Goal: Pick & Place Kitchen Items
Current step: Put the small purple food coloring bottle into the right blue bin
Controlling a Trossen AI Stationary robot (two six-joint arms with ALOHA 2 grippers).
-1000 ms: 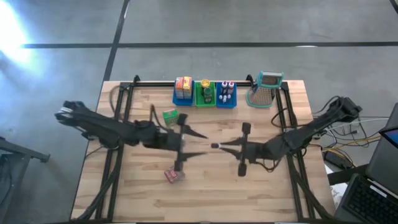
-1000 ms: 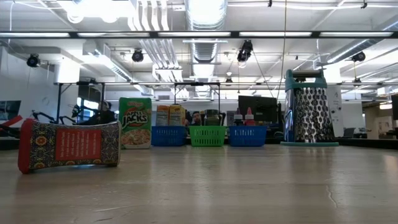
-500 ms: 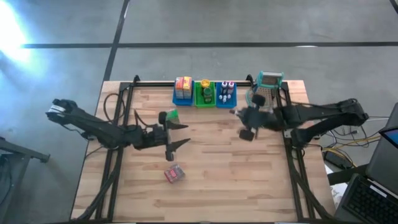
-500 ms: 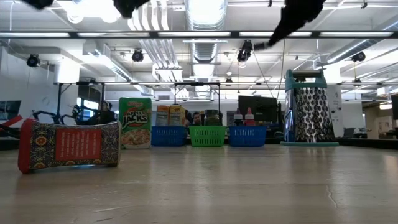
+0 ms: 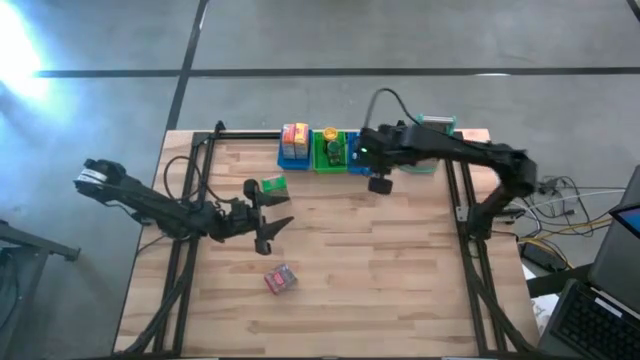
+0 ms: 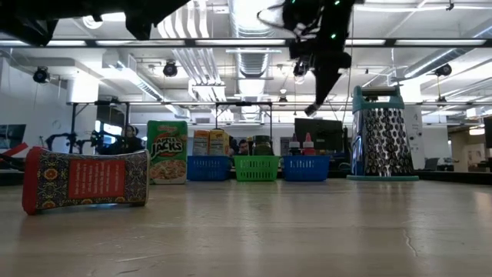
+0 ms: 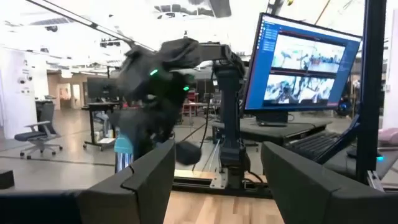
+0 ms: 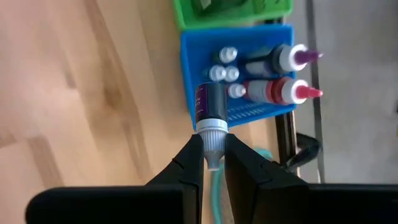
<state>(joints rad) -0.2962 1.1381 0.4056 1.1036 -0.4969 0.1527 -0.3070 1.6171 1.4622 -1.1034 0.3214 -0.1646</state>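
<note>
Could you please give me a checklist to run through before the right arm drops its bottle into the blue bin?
1. Grip: right gripper jaws shut on the small purple bottle by its white cap: ok.
2. Position: bottle hangs at the blue bin near edge; whether fully inside the rim: cannot tell.
3. Free space: other bottles crowd the bin; room by the near wall: cannot tell.
4. Left gripper, jaws open, holding nothing, far from the bins: ok.
5. Green bin beside it, not touched: ok.
</note>
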